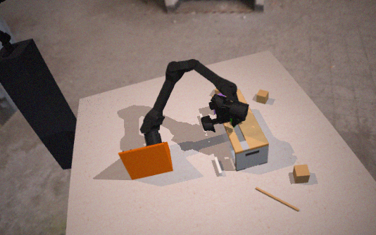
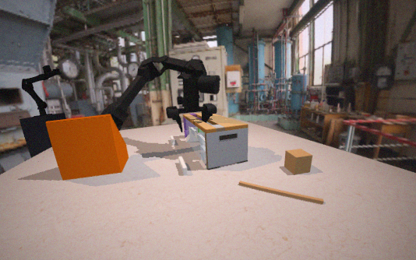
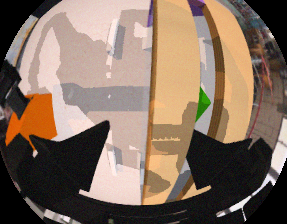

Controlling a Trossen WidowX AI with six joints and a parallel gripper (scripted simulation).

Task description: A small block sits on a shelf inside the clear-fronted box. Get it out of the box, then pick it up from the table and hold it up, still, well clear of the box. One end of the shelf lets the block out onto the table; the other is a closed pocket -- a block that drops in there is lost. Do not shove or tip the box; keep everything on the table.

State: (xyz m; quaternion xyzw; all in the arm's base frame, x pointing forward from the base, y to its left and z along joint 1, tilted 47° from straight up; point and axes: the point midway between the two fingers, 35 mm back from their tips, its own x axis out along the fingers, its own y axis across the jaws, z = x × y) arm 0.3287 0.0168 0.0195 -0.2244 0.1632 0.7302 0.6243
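The box (image 1: 252, 160) (image 2: 227, 149) (image 3: 176, 65) stands upright, with a grey end wall and a wooden top split by a long slot. A green piece (image 3: 203, 105) shows through the slot in the wrist view; it may be the small block, but its full shape is hidden. A purple part (image 3: 196, 7) shows at the box's far end. The shelf is not clearly visible. My gripper (image 1: 223, 123) (image 2: 192, 125) (image 3: 143, 124) is open and empty, pointing down over the box's front edge. One finger is out in front of the box, the other over the slot side.
A large orange block (image 1: 146, 162) (image 2: 86, 148) (image 3: 41, 115) stands near the arm's base. White bars (image 1: 218, 166) (image 2: 182, 165) (image 3: 112, 36) lie in front of the box. Wooden cubes (image 1: 262, 96) (image 1: 301, 174) (image 2: 297, 161) and a thin stick (image 1: 277, 199) (image 2: 281, 191) lie near it.
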